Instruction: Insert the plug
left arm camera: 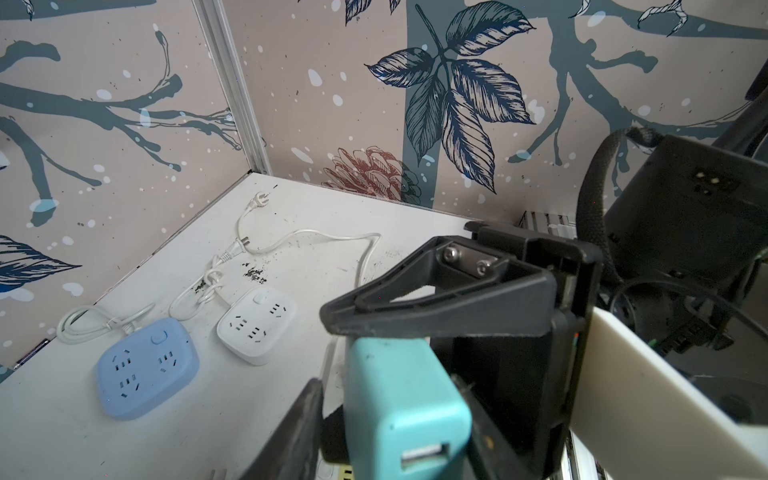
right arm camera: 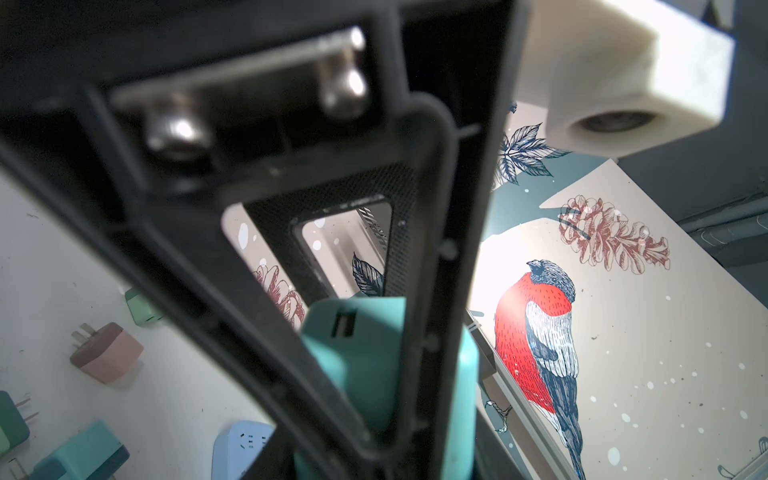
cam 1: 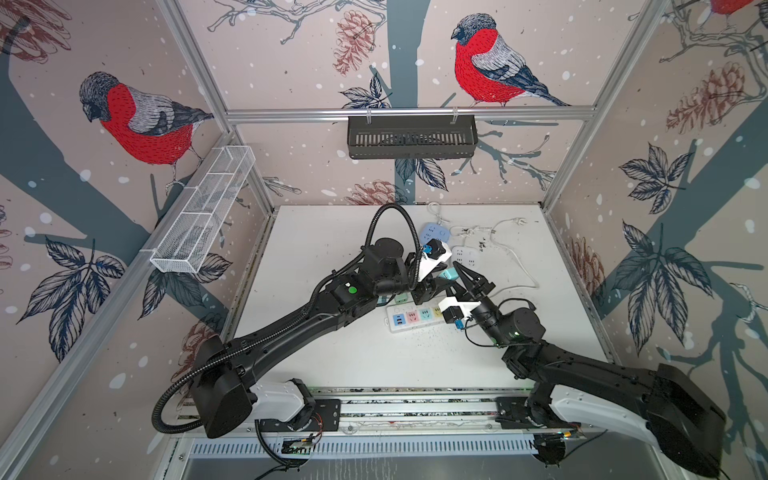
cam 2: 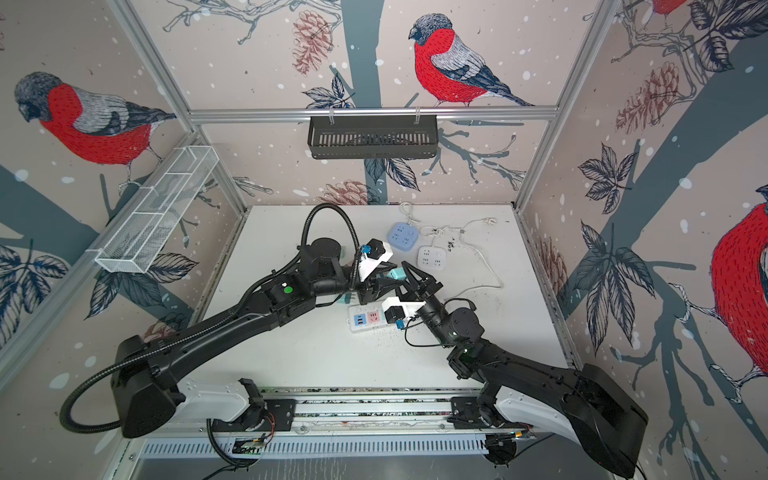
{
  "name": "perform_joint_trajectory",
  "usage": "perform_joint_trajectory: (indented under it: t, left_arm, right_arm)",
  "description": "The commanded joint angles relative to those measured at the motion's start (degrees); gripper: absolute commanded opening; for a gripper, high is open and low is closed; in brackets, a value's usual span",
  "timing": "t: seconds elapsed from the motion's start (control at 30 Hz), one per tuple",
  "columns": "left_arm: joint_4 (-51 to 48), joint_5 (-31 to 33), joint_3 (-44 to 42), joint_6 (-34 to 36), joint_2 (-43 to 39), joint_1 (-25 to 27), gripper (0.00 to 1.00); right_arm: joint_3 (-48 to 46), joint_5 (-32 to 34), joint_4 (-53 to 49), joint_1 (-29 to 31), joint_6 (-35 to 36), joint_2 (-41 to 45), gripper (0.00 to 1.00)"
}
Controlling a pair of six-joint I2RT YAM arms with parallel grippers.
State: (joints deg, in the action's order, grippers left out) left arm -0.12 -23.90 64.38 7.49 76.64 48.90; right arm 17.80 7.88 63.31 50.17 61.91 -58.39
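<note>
A lab test booth: aluminium frame [cam 1: 291,113], bird-print wall panels [cam 1: 482,62], white table [cam 1: 332,361].

Nothing legible anywhere: no words, brands or numbers to be made out in any view. Tiny pale print along the inner edge of a black mesh-textured frame [right arm camera: 401,232] in the right wrist view, too blurred to read. Plain round green dot [cam 1: 352,289] on a black arm joint, at nine o'clock of the table's middle, bearing no character.
</note>
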Motion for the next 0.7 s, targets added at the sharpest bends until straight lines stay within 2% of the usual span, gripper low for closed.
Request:
perform_joint_trajectory:
  t: [0.0, 0.1, 0.2, 0.23, 0.3, 0.37, 0.43, 0.5, 0.57, 0.67]
  left_arm:
    - [-1.17, 0.72, 1.12, 1.2, 0.73, -0.19, 0.47]
    - [-1.8, 0.7, 2.05, 1.46, 1.77, -0.12, 0.39]
    - [-2.59, 0.55, 3.0, 1.63, 2.75, -0.08, 0.24]
    - [-2.79, 0.5, 3.2, 1.74, 2.96, -0.09, 0.18]
    - [-2.49, 1.25, 3.38, 1.7, 3.16, -0.12, 0.1]
    - [-1.79, 2.6, 3.15, 1.74, 3.13, -0.17, 0.05]
    - [-1.46, 3.62, 3.03, 1.77, 3.24, -0.3, 0.0]
    - [-1.85, 4.03, 3.28, 1.61, 3.55, -1.05, 0.0]
    - [-2.95, 4.42, 4.02, 0.86, 4.1, -2.72, 0.0]
    - [-4.01, 2.95, 4.92, -0.52, 4.82, -6.63, 0.0]
  right_arm:
    - [0.67, -0.93, 3.65, 0.19, 0.4, -0.16, 0.17]
    - [0.58, -0.93, 3.73, 0.19, 0.67, -0.4, 0.17]
    - [-0.27, -1.23, 4.92, 0.19, 0.61, -0.24, 0.18]
    - [-0.46, -1.27, 5.08, 0.19, 0.43, -0.11, 0.22]
    - [-0.57, -0.73, 5.58, 0.19, 0.32, -0.16, 0.43]
    - [-1.16, 0.46, 7.45, 0.19, -0.02, -0.45, 0.65]
    - [-2.22, 1.53, 10.14, 0.19, -0.43, -0.82, 0.82]
    - [-3.2, 2.79, 13.39, 0.12, -2.58, -0.92, 0.98]
    - [-2.68, 5.82, 13.55, 0.19, -8.25, 0.29, 0.99]
    - [-0.77, 7.51, 4.67, -1.73, -17.23, 4.34, 0.99]
